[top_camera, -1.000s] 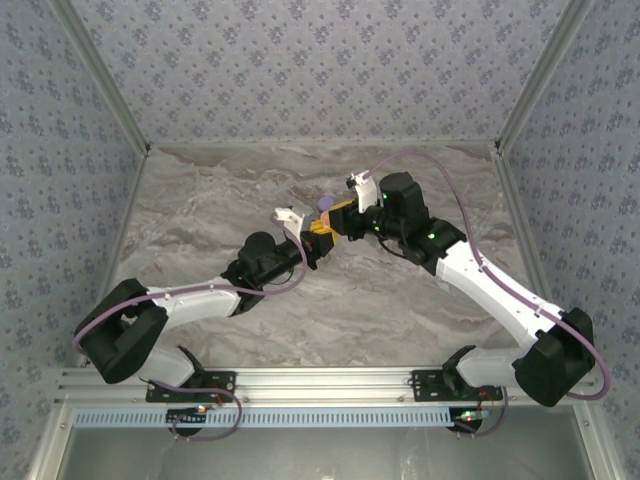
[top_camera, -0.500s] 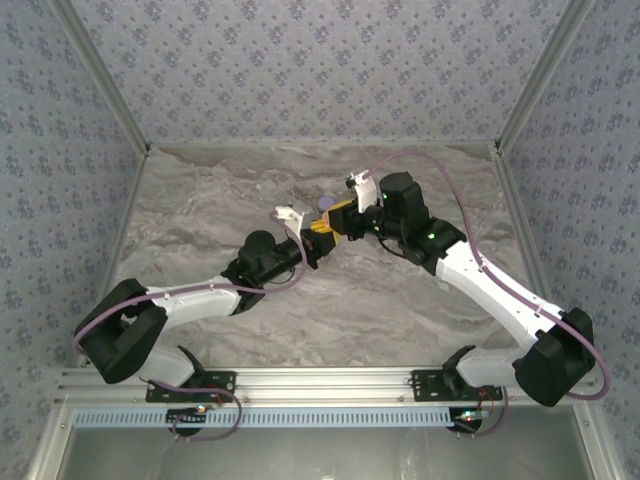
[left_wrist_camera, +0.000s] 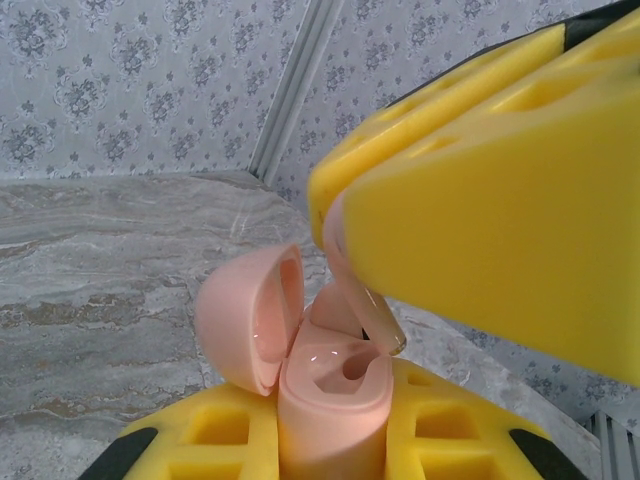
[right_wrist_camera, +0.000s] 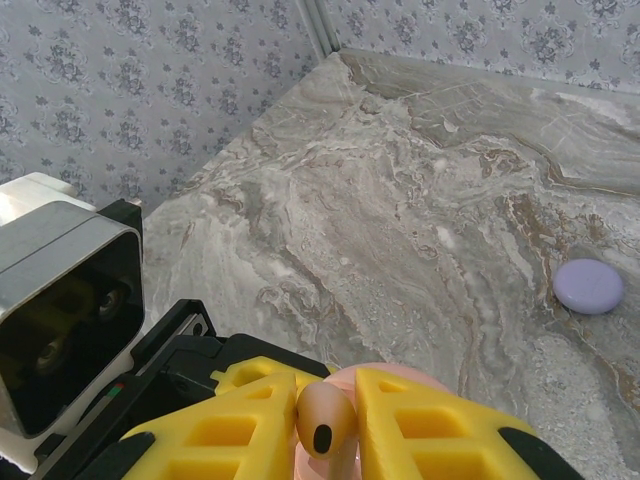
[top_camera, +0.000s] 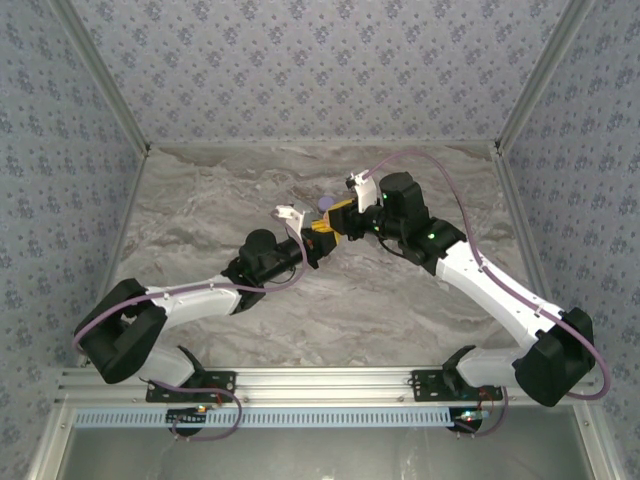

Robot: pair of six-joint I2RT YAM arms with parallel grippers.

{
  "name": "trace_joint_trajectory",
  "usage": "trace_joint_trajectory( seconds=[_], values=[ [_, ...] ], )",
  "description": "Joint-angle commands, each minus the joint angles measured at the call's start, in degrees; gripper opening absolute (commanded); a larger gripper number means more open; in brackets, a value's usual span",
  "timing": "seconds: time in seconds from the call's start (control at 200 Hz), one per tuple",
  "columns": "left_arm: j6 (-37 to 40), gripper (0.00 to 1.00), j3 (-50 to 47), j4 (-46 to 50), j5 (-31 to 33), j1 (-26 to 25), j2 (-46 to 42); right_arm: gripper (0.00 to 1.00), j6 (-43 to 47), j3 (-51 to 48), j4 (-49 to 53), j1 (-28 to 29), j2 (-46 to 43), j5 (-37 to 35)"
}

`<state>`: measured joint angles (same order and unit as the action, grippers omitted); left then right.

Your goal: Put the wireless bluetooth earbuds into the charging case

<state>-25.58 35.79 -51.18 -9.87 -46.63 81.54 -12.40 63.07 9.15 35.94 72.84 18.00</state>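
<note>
Left wrist view, entry by item

1. earbud [left_wrist_camera: 365, 305]: pale pink, one piece, just above the charging case [left_wrist_camera: 330, 400] and over the right half of its mouth. The long axis is tilted, with the bulb up and to the left and the stem running down and to the right. The stem tip sits at the case's rim; whether they touch cannot be told.
2. charging case: pale pink, upright, mouth upward. The lid [left_wrist_camera: 245, 320] is hinged open and leans to the case's left. One dark socket shows inside, slightly left of and below the stem tip.
3. right pincer [right_wrist_camera: 326, 405]: clenched on the earbud's bulb, a yellow finger [left_wrist_camera: 480, 200] coming in from above and to the right of the case. This arm carries the earbud.
4. left pincer [left_wrist_camera: 330, 450]: clenched round the lower body of the case, steadying it.
5. purple disc [right_wrist_camera: 588, 286]: lying on the surface [right_wrist_camera: 420, 180] beyond the case, well apart, no part in this step.

Judgement: insertion is in hand and not finished. The coming move likely turns on lining the tilted stem up with the socket, a little leftward over the case, then lowering along that axis. A slanted entry could catch the stem on the socket's edge
</note>
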Motion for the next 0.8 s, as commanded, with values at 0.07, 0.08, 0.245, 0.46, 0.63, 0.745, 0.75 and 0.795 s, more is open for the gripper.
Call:
trace_joint_trajectory(
  seconds=[0.07,0.08,0.245,0.46,0.63,0.745,0.75,0.795],
  values=[
    [-0.87,0.17,1.94,-0.86,-0.96,-0.44,-1.22,0.22,1.07,1.00,-0.82,0.25,-0.42,-0.99],
    [-0.87,0.17,1.99,-0.85,-0.95,-0.45,-1.25,0.22,1.07,1.00,-0.80,0.26,-0.42,-0.94],
    [-1.27,0.17,2.00,-0.78,-0.82,-0.45,-1.57,0.22,1.15,0.50,-0.82,0.23,-0.43,-1.18],
    [-1.82,0.17,2.01,-0.52,-0.78,-0.47,-1.78,0.22,1.15,0.14,-1.01,0.21,-0.42,-1.20],
    [-2.56,0.17,2.15,-0.35,-0.57,-0.47,-2.00,0.22,1.24,-0.41,-1.06,0.22,-0.42,-1.30],
    [-2.80,0.17,2.30,0.03,-0.71,-0.48,-2.17,0.22,1.22,-0.75,-1.41,0.26,-0.42,-1.31],
    [-2.81,0.17,2.33,0.03,-0.74,-0.48,-2.17,0.22,1.19,-0.75,-1.41,0.26,-0.42,-1.30],
    [-2.97,0.17,2.37,0.02,-0.70,-0.46,-2.21,0.22,1.15,-0.87,-1.51,0.22,-0.46,-1.32]
  ],
)
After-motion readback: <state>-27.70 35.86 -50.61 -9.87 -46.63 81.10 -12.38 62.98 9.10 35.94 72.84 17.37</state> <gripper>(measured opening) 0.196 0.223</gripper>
